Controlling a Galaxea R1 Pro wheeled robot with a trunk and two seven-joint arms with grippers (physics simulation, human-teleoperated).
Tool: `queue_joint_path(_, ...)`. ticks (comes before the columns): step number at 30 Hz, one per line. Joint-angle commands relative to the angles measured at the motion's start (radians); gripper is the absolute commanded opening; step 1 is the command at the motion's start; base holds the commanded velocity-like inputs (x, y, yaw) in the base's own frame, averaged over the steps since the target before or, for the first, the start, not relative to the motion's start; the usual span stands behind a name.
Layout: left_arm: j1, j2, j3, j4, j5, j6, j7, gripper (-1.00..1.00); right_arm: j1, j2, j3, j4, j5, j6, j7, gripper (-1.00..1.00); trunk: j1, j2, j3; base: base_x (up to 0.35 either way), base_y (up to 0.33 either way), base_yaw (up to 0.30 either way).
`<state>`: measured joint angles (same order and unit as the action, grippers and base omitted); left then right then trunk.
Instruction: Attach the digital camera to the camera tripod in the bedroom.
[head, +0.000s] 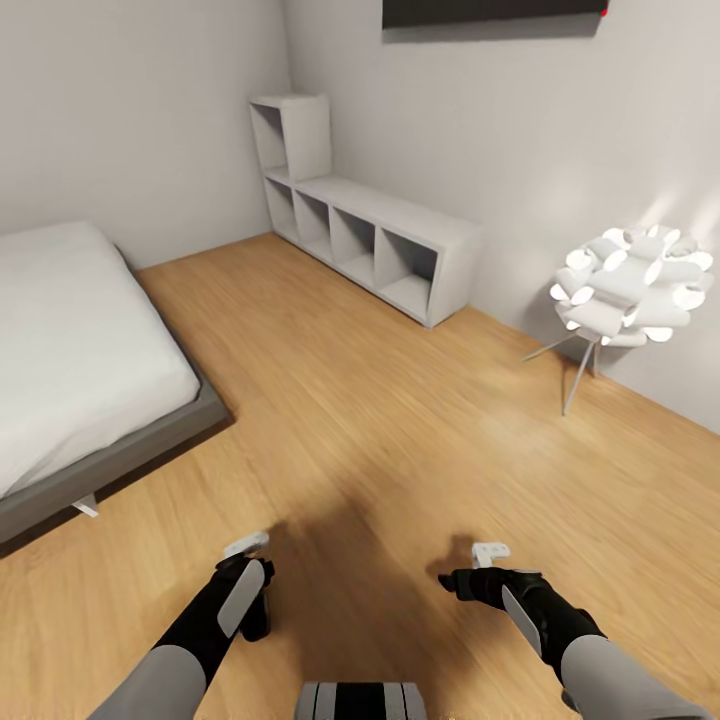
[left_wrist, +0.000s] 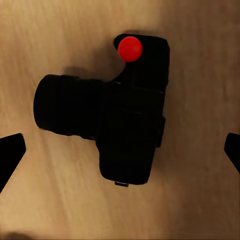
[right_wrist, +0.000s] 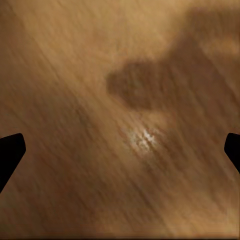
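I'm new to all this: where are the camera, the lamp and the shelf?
digital camera (left_wrist: 127, 135): left wrist view, on its black body.
floor lamp (head: 630, 285): head view, on its white shade.
shelf unit (head: 400, 212): head view, on its top surface.

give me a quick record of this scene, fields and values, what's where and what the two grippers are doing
room: bedroom, wooden floor
bed: at left
shelf unit: against far wall
lamp: lit, at right
camera: black, red button, lying on the floor under the left gripper
left gripper: open, fingers apart either side of the camera, not touching
right gripper: open, over bare floor
tripod: not seen
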<state>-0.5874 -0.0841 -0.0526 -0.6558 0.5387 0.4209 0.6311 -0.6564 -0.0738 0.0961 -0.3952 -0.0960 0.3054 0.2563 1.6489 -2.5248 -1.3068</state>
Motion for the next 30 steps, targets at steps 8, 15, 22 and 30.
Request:
queue_joint_path(8,0.000,0.048,-0.001,-0.002,0.012,0.001,-0.028,1.00,0.000,-0.013,0.006,-0.017,-0.016,0.015,0.014,1.00,0.003,-0.002,-0.032,0.000,0.000,0.000)
queue_joint_path(15,-0.001,0.096,-0.001,-0.002,0.040,0.001,-0.076,1.00,0.000,-0.016,0.003,-0.020,-0.020,0.020,0.024,1.00,0.006,-0.004,-0.059,0.000,0.000,0.000)
queue_joint_path(22,-0.001,0.106,-0.002,0.000,0.073,0.001,-0.086,1.00,0.000,-0.013,0.002,-0.020,-0.020,0.021,0.030,1.00,0.010,-0.005,-0.086,0.000,0.000,0.000)
queue_joint_path(30,0.000,0.105,-0.004,-0.003,0.077,0.002,-0.089,1.00,0.000,-0.011,0.002,-0.029,-0.019,0.026,0.029,1.00,0.013,-0.007,-0.117,0.000,0.000,0.000)
